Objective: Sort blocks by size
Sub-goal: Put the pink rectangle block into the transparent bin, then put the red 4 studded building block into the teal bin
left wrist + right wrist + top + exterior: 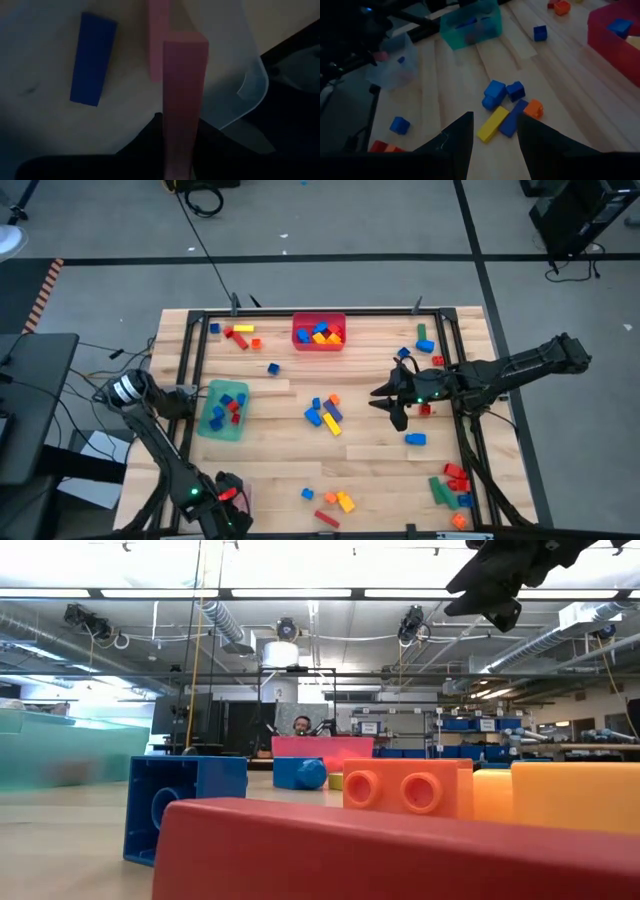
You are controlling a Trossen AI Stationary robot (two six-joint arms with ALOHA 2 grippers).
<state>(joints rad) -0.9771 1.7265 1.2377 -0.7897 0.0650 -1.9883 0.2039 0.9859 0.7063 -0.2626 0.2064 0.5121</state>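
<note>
My left gripper is at the table's near left corner, over a clear bin. It is shut on a long pink bar. Inside the bin lie a blue bar and another pink bar. My right gripper hangs open right of the table's middle with nothing between its fingers. A loose cluster of blocks rests on the wood below and ahead of it. My left gripper pinches one end of the pink bar between its two fingers. The fingers come steeply from above, and the bar runs on along them, beyond the fingertips. Its free end points down into the clear bin. Whether that end touches the bin's floor does not show.
A red bin stands at the far middle and a green bin at the left, both with blocks inside. Loose blocks lie at the far left, near the front edge and at the near right. A black frame edges the table.
</note>
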